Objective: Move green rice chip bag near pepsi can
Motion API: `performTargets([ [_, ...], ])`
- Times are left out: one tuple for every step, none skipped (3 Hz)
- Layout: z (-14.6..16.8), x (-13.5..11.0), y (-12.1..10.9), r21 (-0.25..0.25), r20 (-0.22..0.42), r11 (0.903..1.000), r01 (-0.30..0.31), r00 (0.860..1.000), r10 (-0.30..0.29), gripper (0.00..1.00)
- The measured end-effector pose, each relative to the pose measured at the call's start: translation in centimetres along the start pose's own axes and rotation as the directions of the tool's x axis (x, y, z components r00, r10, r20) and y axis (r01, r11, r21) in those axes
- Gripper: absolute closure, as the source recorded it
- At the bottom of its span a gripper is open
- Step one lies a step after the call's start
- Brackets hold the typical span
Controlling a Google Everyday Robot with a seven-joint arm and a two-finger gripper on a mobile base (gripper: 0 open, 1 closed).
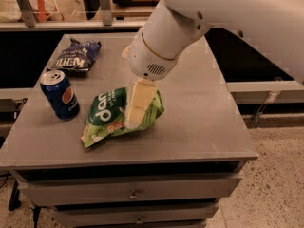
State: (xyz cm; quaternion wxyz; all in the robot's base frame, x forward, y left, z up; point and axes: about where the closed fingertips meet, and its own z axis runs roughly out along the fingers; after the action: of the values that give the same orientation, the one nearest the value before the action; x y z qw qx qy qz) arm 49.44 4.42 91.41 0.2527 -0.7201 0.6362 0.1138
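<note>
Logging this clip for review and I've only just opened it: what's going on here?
A white robot arm reaches down over a grey table. Its pincer is open above the right part of the green rice chip bag, which lies near the table's front middle. The pepsi can stands upright just left of the bag, with a narrow gap between them. A dark blue chip bag lies at the far left corner.

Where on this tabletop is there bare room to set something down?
Bare: right half of the table, past the green bag, to its front-right corner. Crowded: the left, with can, blue bag, and the tool at the green bag.
</note>
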Motion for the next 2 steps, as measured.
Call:
performTargets([
  [-0.6, 1.8, -1.0, 0.02, -0.026, 0.9995, -0.025, 0.999, 0.026, 0.0],
  [-1.2, 3.6, -2.1, 0.04, -0.059, 0.9979, -0.051, 0.997, 0.053, 0.0],
])
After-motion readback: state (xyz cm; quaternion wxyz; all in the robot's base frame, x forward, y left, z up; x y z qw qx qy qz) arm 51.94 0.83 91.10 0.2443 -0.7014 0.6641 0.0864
